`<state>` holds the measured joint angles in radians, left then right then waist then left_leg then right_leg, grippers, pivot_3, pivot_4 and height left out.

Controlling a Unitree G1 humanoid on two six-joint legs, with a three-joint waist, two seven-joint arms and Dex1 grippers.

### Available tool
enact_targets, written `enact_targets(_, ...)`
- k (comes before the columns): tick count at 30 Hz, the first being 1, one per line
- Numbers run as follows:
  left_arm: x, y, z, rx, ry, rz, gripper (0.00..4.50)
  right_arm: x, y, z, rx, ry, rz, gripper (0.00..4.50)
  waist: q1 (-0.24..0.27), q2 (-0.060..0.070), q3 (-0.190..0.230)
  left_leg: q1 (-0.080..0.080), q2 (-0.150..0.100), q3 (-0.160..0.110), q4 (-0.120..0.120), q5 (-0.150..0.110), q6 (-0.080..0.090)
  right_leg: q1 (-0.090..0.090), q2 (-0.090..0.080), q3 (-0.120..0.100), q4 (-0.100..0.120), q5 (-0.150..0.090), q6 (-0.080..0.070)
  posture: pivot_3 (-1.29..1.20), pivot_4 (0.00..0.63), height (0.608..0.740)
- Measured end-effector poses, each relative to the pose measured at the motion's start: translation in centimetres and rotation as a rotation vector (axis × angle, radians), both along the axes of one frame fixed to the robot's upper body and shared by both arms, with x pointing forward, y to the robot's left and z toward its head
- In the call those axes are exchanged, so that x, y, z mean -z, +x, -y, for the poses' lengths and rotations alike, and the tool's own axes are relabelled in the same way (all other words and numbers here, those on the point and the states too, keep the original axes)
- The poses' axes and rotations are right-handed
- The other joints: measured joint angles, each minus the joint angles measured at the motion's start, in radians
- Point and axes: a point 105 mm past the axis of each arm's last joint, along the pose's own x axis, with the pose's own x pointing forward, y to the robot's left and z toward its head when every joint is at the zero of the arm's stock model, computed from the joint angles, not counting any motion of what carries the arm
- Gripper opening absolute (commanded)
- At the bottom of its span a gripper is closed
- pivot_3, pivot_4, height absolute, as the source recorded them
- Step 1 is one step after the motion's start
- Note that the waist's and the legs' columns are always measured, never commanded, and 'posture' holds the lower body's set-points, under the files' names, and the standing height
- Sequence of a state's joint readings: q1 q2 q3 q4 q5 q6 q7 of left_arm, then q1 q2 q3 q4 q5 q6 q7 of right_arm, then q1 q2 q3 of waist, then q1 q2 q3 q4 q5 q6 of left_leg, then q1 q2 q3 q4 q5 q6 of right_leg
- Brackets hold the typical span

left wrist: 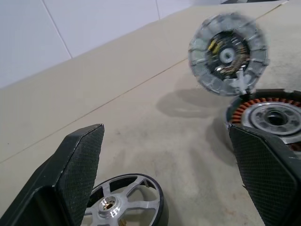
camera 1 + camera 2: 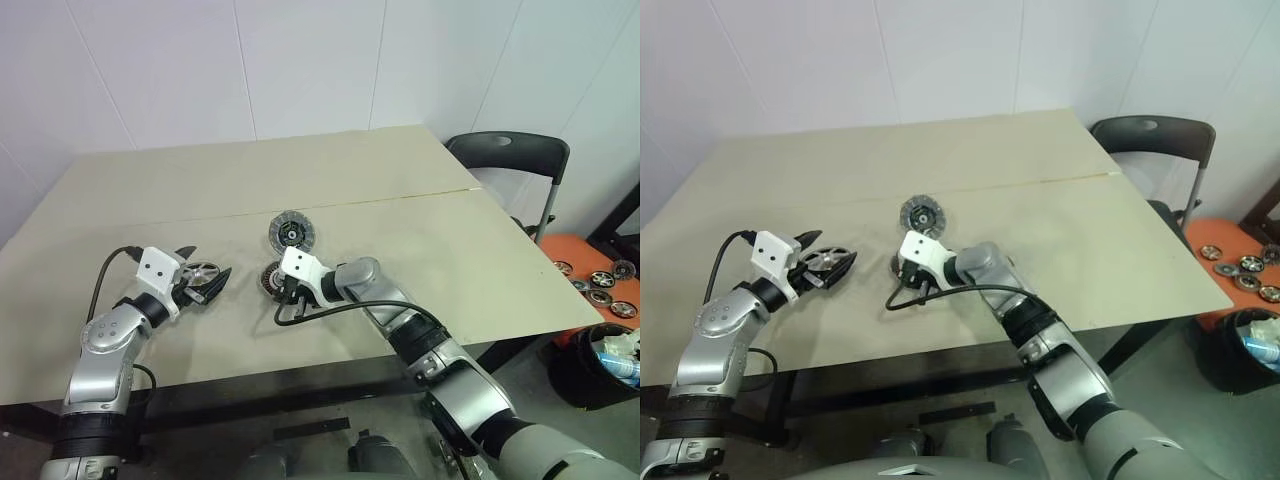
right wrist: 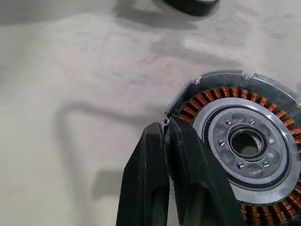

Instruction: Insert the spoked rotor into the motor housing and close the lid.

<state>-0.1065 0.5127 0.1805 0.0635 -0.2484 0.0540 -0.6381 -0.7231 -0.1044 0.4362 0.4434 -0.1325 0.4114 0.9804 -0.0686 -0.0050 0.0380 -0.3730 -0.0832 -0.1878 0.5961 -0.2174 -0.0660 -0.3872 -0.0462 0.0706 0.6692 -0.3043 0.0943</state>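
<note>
Sitting on the table (image 2: 420,190), the spoked rotor (image 2: 203,272) is lying between the left gripper's (image 2: 208,281) wide-open fingers. The right gripper (image 3: 165,132), squeezed shut, is touching the motor housing's (image 3: 244,146) rim. The lid (image 2: 291,233) is lying just behind the housing.

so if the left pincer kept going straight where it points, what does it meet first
Probably the spoked rotor: it lies ahead, between the open fingers, with bare table beyond it. The spoked rotor sits low between the fingers. Depth is unclear.
</note>
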Motion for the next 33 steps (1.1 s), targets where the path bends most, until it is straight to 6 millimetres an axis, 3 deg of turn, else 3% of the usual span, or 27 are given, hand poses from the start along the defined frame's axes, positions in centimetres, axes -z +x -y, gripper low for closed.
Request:
enact_targets(10, 0.1, 0.0, 0.1, 0.008, 0.001, -0.003, 4.5, 0.0, -0.8, 0.7, -0.034, -0.019, 0.006, 0.02, 0.002, -0.001, 0.0, 0.0, 0.0, 0.0, 0.0, 0.0, 0.0, 0.0, 0.0, 0.0, -0.001, 0.0, 0.0, 0.0, 0.0, 0.74)
enact_targets(17, 0.1, 0.0, 0.1, 0.008, 0.001, -0.005, 4.5, -0.1, -1.4, 0.0, -0.04, 0.037, -0.053, 2.04, 0.001, -0.001, 0.0, 0.0, 0.0, 0.0, 0.0, 0.0, 0.0, 0.0, 0.0, 0.0, -0.001, 0.0, 0.0, 0.0, 0.0, 0.74)
enact_targets(21, 0.2, 0.0, 0.1, 0.009, 0.003, -0.007, 4.5, -2.0, -1.4, -1.2, -0.017, 0.196, -0.132, 2.04, 0.001, -0.001, 0.0, 0.0, 0.001, 0.0, 0.0, 0.0, 0.0, 0.001, 0.0, -0.001, -0.001, 0.0, 0.0, 0.0, 0.0, 0.74)
enact_targets(26, 0.2, 0.0, 0.1, 0.011, 0.004, -0.009, 4.5, -3.7, 0.4, -1.6, 0.057, 0.234, -0.057, 2.04, 0.002, -0.001, -0.001, 0.0, 0.0, 0.0, 0.0, 0.0, 0.0, 0.0, 0.0, -0.001, -0.001, 0.0, 0.0, 0.0, 0.0, 0.74)
enact_targets(32, 0.4, 0.0, 0.2, 0.013, 0.004, -0.017, 4.5, -1.7, 2.5, -0.4, 0.172, 0.129, 0.035, 0.07, 0.001, -0.001, -0.001, 0.0, 0.0, 0.0, 0.0, 0.0, 0.0, 0.0, 0.0, -0.001, -0.001, 0.0, 0.0, 0.0, 0.0, 0.74)
enact_targets(33, 0.5, 0.0, 0.2, 0.014, 0.005, -0.018, 4.5, -1.4, 2.5, -0.3, 0.171, 0.113, 0.042, 0.03, 0.001, -0.001, -0.001, 0.0, 0.0, 0.0, 0.0, 0.0, 0.0, 0.0, 0.0, -0.001, -0.001, 0.0, 0.0, 0.0, 0.0, 0.74)
